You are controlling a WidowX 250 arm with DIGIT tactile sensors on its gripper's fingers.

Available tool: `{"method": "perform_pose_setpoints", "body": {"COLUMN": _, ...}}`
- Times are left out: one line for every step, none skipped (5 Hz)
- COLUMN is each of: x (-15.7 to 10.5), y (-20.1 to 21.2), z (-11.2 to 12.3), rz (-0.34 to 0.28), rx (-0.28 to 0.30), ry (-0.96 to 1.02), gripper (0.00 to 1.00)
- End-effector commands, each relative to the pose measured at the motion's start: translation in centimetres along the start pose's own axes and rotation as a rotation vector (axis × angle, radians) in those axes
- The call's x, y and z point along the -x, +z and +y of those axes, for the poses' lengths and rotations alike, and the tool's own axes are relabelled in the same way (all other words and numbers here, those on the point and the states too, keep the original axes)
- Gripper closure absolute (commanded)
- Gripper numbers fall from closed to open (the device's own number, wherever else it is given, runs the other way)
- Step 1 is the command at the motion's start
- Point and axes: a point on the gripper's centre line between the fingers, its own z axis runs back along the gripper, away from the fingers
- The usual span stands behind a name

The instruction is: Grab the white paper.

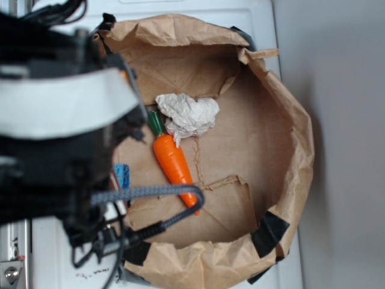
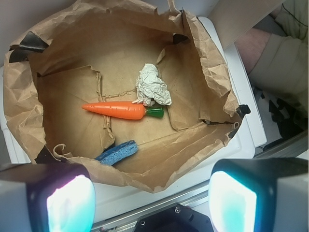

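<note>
Your gripper (image 2: pixel 152 198) hung high with its fingers spread wide and empty. The white paper (image 2: pixel 152 86) lay ahead of them near the middle of the brown paper bag (image 2: pixel 207 72) floor, touching the toy carrot (image 2: pixel 118 109) at its green end.

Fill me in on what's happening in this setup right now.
A WidowX arm is after the white paper, a crumpled wad lying inside an opened-out brown paper bag. The gripper hangs above the bag with its fingers spread wide and nothing between them, so no grab has been made yet. The wad sits against the green top end of an orange toy carrot, and a blue sponge-like piece lies near the bag's edge.
</note>
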Motion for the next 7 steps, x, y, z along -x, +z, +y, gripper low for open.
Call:
{"method": "perform_pose_setpoints", "body": {"x": -0.5, "y": 1.2, "z": 0.2, "rz": -0.046, "rx": 0.015, "ry": 0.006, "gripper": 0.0}}
{"method": "perform_pose_setpoints", "body": {"x": -2.5, "y": 0.1, "z": 0.6, "rz": -0.001, "rx": 0.039, "ry": 0.032, "gripper": 0.0}}
{"method": "perform_pose_setpoints", "body": {"x": -3.8, "y": -1.2, "z": 1.0, "rz": 0.009, "rx": 0.067, "ry": 0.015, "gripper": 0.0}}
{"method": "perform_pose_setpoints", "body": {"x": -5.7, "y": -3.2, "z": 0.9, "rz": 0.025, "rx": 0.043, "ry": 0.052, "gripper": 0.0}}
{"method": "perform_pose_setpoints", "body": {"x": -8.3, "y": -6.6, "z": 1.0, "rz": 0.04, "rx": 0.013, "ry": 0.074, "gripper": 0.0}}
{"method": "perform_pose_setpoints", "body": {"x": -10.2, "y": -7.7, "z": 0.7, "rz": 0.065, "rx": -0.012, "ry": 0.106, "gripper": 0.0}}
{"method": "perform_pose_setpoints", "body": {"x": -10.2, "y": -7.7, "z": 0.7, "rz": 0.065, "rx": -0.012, "ry": 0.106, "gripper": 0.0}}
